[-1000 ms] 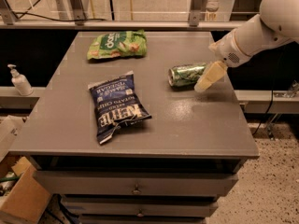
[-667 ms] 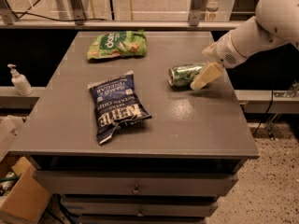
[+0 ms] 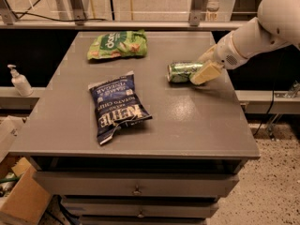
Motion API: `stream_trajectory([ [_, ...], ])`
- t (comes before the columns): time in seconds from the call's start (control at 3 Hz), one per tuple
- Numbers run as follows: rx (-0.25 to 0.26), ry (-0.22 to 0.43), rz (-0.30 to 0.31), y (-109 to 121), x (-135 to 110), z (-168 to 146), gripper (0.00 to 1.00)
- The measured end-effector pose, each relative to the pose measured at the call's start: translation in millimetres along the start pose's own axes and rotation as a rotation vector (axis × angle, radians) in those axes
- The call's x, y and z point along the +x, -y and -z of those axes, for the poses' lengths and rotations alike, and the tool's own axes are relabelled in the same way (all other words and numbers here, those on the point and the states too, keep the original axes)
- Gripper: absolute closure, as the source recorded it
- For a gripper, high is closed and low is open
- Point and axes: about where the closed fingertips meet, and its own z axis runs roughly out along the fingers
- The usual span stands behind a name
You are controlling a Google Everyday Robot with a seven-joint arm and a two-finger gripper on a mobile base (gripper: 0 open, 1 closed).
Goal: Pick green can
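The green can [image 3: 179,72] lies on its side on the grey table [image 3: 187,125], right of the middle. My gripper [image 3: 198,70] comes in from the right on the white arm [image 3: 262,27] and is at the can's right end. One cream finger [image 3: 205,73] is on the near side of the can and the other [image 3: 206,55] on the far side, closing on it. The can rests on the table.
A blue chip bag [image 3: 117,107] lies at the table's middle left. A flat green snack bag [image 3: 117,45] lies at the back. A soap dispenser [image 3: 19,81] stands on a ledge to the left. Drawers run under the table's front edge, with cardboard boxes [image 3: 18,200] at lower left.
My gripper has slid a little to the left, further along the can's right end. The can has shifted slightly toward the back, and both bags have not moved.
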Motion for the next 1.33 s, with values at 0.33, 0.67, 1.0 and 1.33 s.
stream_trajectory([
  [0.33,-0.004,0.014,-0.006,-6.5,0.4,7.2,0.88],
  [0.67,-0.007,0.041,-0.014,-12.4,-4.6,19.7,1.00],
  [1.0,-0.018,0.079,-0.027,-18.3,-14.3,35.6,1.00],
  [1.33,-0.028,0.131,-0.049,-21.6,-26.2,55.1,1.00],
])
